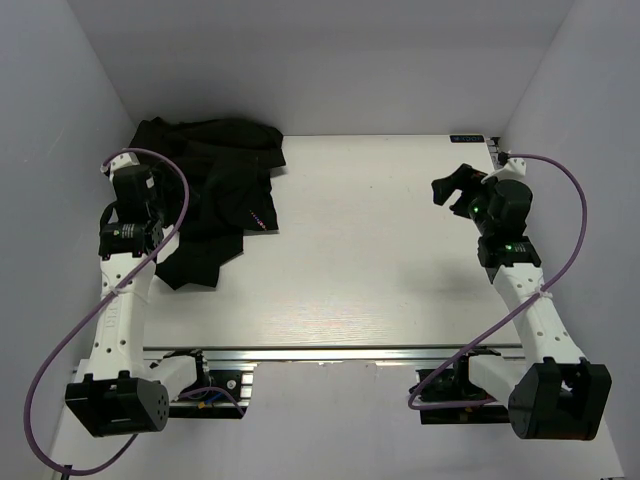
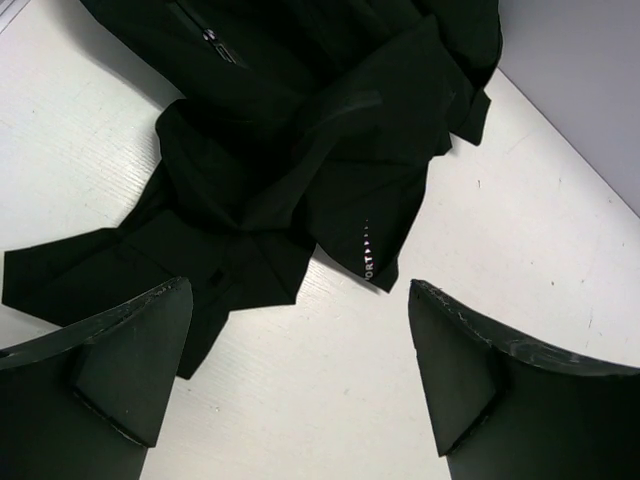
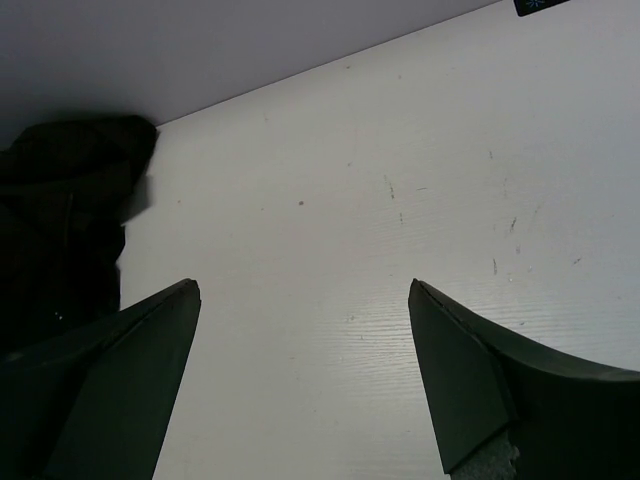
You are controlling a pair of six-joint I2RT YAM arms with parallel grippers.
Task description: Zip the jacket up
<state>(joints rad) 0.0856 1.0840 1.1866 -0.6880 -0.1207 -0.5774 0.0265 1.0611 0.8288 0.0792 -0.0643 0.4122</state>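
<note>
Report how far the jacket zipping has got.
Done: nothing visible. The jacket lies crumpled in a heap at the far left corner of the table. In hand: the left gripper hovers open over it, gripping nothing; the right gripper is open above bare table, clear of the fabric. Left: spread the jacket and zip it up.

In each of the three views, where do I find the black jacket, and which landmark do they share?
Top external: the jacket lies crumpled at the far left corner of the table.
Left wrist: it fills the upper half.
Right wrist: only its dark edge, at the left.
Shared landmark: the white table under it.
</note>
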